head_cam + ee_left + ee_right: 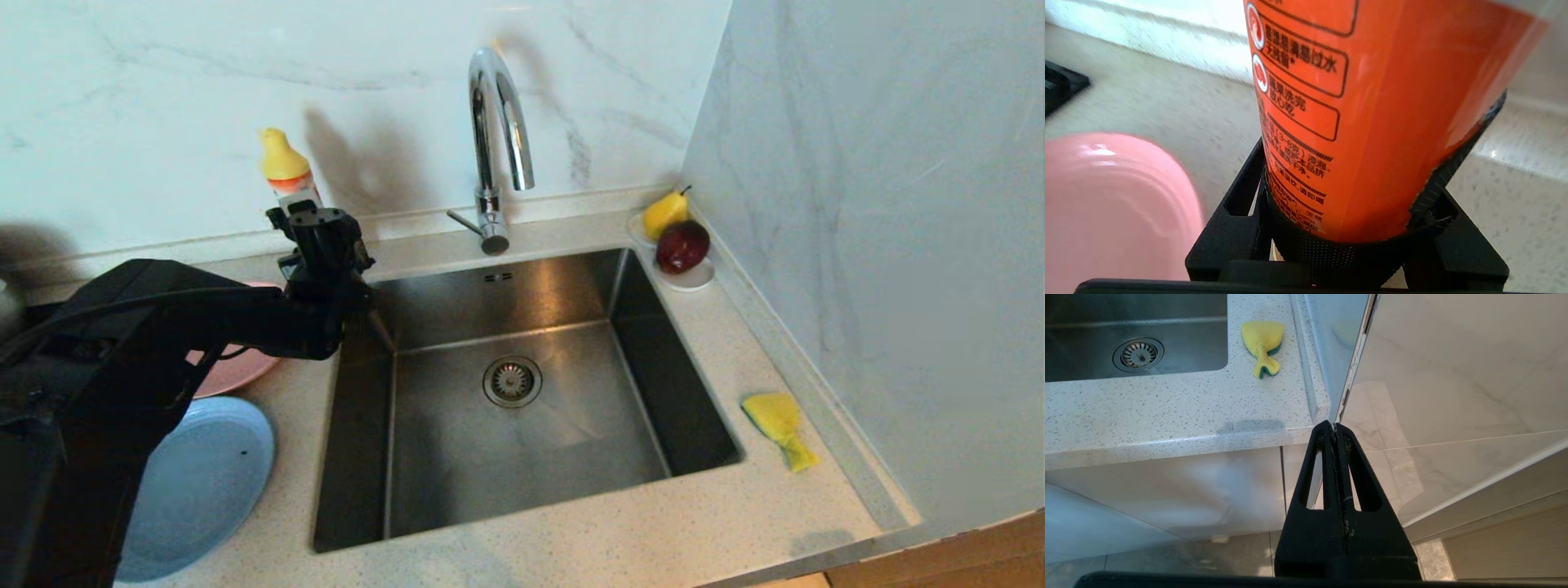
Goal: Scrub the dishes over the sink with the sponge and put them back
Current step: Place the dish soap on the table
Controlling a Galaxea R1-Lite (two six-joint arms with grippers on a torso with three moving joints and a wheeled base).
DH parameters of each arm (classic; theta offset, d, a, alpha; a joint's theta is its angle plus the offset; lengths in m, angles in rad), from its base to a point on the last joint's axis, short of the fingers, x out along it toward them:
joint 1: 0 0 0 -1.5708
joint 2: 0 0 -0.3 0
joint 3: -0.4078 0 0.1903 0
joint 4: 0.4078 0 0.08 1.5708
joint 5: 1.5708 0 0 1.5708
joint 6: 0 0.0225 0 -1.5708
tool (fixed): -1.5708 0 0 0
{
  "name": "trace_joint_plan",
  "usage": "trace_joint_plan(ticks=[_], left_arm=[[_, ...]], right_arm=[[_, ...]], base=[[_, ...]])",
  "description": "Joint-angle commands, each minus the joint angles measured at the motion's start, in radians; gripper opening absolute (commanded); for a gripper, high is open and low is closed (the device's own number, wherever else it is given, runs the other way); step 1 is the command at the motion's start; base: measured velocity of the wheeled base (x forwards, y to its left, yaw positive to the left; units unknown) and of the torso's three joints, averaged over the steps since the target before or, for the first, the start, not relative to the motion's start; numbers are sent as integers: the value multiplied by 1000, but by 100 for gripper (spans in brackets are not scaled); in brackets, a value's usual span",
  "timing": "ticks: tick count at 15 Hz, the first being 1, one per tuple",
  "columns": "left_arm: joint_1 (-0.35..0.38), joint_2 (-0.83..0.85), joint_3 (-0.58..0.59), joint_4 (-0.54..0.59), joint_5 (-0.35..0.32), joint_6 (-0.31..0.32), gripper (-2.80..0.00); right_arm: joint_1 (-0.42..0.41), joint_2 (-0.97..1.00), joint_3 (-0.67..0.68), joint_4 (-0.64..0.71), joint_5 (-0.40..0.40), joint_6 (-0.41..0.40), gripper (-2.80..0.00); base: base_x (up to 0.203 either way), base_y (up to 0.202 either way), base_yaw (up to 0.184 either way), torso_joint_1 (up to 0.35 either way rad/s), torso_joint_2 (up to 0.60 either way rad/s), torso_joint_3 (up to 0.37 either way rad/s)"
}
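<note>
A square steel sink (pixel 522 392) with an arched chrome tap (pixel 496 139) fills the speckled counter (pixel 571 539). At its left, the robot's left arm reaches toward the back wall, its left gripper (pixel 314 224) clamped around an orange dish-soap bottle (pixel 1372 114) with a yellow cap. Under that arm lie a pale-blue plate (pixel 200 482) and, behind it, a pink plate (pixel 237 367). The yellow sponge (pixel 780 425) lies crumpled on the counter right of the basin. A red apple (pixel 682 245) and yellow pear (pixel 665 212) share a white saucer (pixel 694 279) in the far corner. The right gripper (pixel 1335 428) hangs higher than the counter top, jaws pressed together and empty.
</note>
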Motion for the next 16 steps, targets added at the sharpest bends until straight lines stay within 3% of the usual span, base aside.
trace_joint_plan(ticks=[1, 11, 16], left_arm=[[12, 38, -27, -5, 7, 0, -280], [47, 71, -152, -7, 9, -8, -280], [54, 111, -176, -67, 21, -2, -280]], right_arm=[[0, 0, 0, 0, 0, -1, -280], [0, 0, 0, 0, 0, -1, -280], [0, 0, 0, 0, 0, -1, -280]], base=[[0, 0, 0, 0, 0, 0], [0, 0, 0, 0, 0, 0], [0, 0, 0, 0, 0, 0]])
